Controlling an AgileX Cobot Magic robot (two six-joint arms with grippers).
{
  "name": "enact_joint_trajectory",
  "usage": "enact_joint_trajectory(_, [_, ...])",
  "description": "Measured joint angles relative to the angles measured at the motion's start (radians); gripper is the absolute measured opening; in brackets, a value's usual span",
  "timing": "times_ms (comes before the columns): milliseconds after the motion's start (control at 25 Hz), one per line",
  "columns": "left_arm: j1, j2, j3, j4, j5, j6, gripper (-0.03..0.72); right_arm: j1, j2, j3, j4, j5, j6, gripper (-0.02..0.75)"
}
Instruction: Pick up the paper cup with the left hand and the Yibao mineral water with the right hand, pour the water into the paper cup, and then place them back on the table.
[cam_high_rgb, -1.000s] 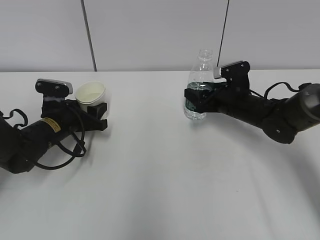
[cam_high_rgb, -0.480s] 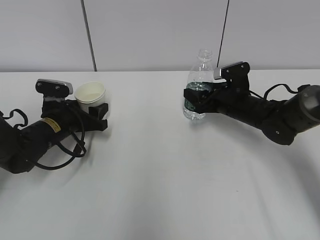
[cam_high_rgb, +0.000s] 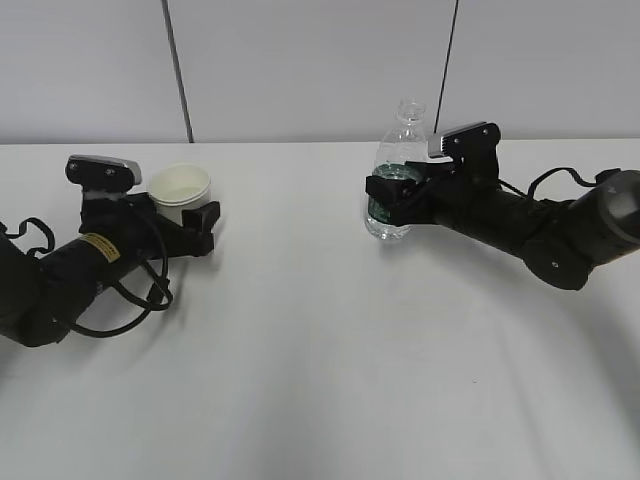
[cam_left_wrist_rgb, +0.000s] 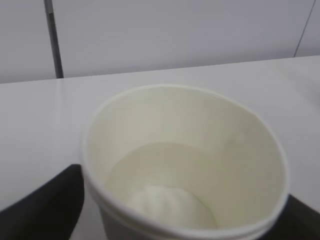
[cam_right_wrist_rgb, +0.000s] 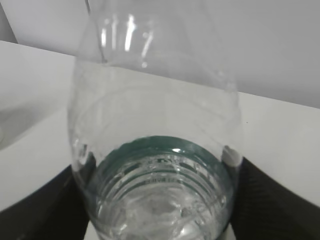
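Paper cup (cam_high_rgb: 181, 190): upright on the bench (cam_high_rgb: 320, 350), left of centre, with what looks like a little water at the bottom. Probably light, thin-walled and easily crushed; best taken at mid wall with gentle pressure, never by the rolled rim. Straddled by the left hand (cam_high_rgb: 190, 212), a finger at each side; released, not clenched.

Yibao mineral water (cam_high_rgb: 398, 165): upright on the bench, well apart to the right, uncapped. Likely light, smooth, prone to denting and spilling if squeezed. Best held at the dark green label band, where the right hand (cam_high_rgb: 385, 195) flanks it; gripping or slack, cannot tell.

White label print unreadable; yellow sticker (cam_high_rgb: 97, 246) too small to read.
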Motion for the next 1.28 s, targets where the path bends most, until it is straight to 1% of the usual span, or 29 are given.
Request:
enact_joint_trajectory(200, [0.0,0.0,0.0,-0.016,-0.003,0.0,0.58,0.0,0.0,0.0,0.0,-0.004,0.0,0.571])
enact_joint_trajectory(320, [0.0,0.0,0.0,-0.016,-0.004,0.0,0.581,0.0,0.0,0.0,0.0,-0.006,0.0,0.613])
enact_joint_trajectory(400, [0.0,0.0,0.0,-0.016,-0.004,0.0,0.581,0.0,0.0,0.0,0.0,-0.004,0.0,0.619])
enact_joint_trajectory(880, [0.0,0.004,0.0,-0.017,-0.006,0.0,0.582,0.0,0.0,0.0,-0.006,-0.002,0.006,0.627])
enact_joint_trajectory(1280, [0.0,0.005,0.0,-0.017,-0.023,0.0,0.582,0.0,-0.027,0.0,-0.021,0.041,0.029,0.629])
